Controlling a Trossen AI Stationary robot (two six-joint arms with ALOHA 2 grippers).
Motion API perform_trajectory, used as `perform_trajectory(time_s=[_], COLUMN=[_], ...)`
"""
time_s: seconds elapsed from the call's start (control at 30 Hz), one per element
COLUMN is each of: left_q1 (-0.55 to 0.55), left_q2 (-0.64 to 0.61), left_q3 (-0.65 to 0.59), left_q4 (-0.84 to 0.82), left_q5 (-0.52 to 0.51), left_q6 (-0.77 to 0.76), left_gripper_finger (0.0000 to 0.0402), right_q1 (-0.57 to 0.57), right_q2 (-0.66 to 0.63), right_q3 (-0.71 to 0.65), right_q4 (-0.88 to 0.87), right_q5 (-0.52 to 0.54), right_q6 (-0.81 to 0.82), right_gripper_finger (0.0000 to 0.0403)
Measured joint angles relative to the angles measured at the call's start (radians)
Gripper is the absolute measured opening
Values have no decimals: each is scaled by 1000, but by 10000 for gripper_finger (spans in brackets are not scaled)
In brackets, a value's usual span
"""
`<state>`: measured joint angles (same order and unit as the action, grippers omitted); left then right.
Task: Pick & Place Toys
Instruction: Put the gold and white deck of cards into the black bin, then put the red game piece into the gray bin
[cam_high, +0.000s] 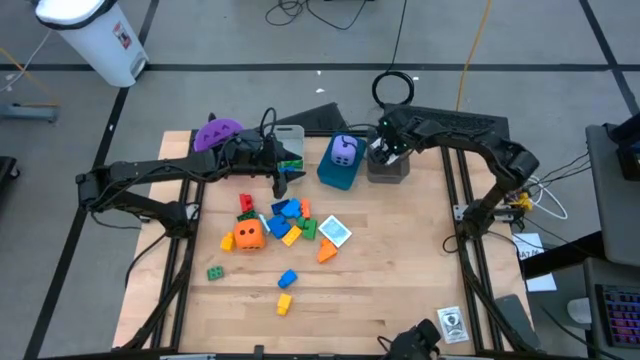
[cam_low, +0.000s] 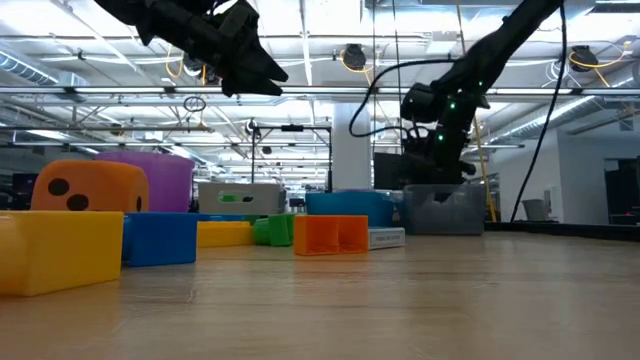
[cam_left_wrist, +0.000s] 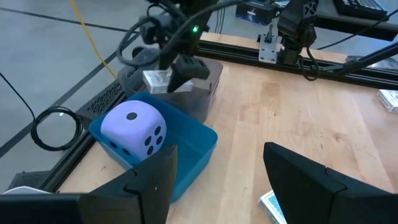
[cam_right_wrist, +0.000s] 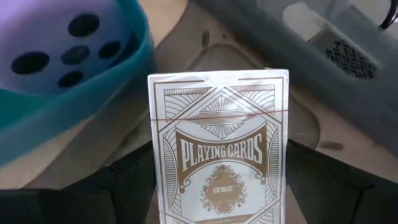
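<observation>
Held right before the right wrist camera, a white playing-card box (cam_right_wrist: 217, 149) is clamped in the right gripper (cam_high: 381, 152) jaws above the grey bin (cam_high: 388, 166). Beside it the purple die (cam_high: 343, 150) sits in the blue bin (cam_high: 333, 174). With jaws parted and empty, the left gripper (cam_high: 283, 180) hovers over the counter (cam_high: 400, 270) near the scattered bricks (cam_high: 285, 222) and orange die (cam_high: 249, 235).

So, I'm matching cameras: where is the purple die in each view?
High: purple die in the blue bin, top centre.
Low: not visible; only the bin.
Left wrist: left of centre, in the bin.
Right wrist: top-left corner.
Shared landmark: the blue bin.
</observation>
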<state>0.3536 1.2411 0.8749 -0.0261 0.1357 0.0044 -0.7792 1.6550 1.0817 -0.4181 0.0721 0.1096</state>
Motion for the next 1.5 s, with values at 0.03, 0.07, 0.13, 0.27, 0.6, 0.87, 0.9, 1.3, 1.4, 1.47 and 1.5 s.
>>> perform_trajectory(time_s=[0.03,0.07,0.13,0.27,0.6,0.87,0.9,1.3,1.4,1.47,1.5], left_q1=[-1,-1,-1,-1,-1,-1,-1,-1,-1,-1,-1], left_q2=[0,0,0,0,0,0,0,0,0,0,0], left_q3=[0,0,0,0,0,0,0,-1,-1,-1,-1], left_q4=[0,0,-1,-1,-1,0,0,6,31,40,43], left_q5=[0,0,0,0,-6,-6,-6,-6,-6,-6,-6], left_q6=[-3,-4,-6,-6,-6,-9,-11,-6,18,24,24], left_gripper_finger=[243,243,243,243,243,243,243,243,243,243,243], right_q1=[0,0,0,0,0,0,0,8,35,62,78], right_q2=[13,25,40,49,48,22,15,-125,-185,-218,-233], right_q3=[0,1,1,1,1,2,2,2,2,2,2], right_q4=[13,18,6,12,11,8,10,34,53,65,72], right_q5=[0,0,1,0,0,1,1,1,-13,-77,-116], right_q6=[-2,-7,-24,-43,-74,-107,-112,-132,-106,-103,-101], right_gripper_finger=[305,305,305,307,323,339,341,344,342,339,338])
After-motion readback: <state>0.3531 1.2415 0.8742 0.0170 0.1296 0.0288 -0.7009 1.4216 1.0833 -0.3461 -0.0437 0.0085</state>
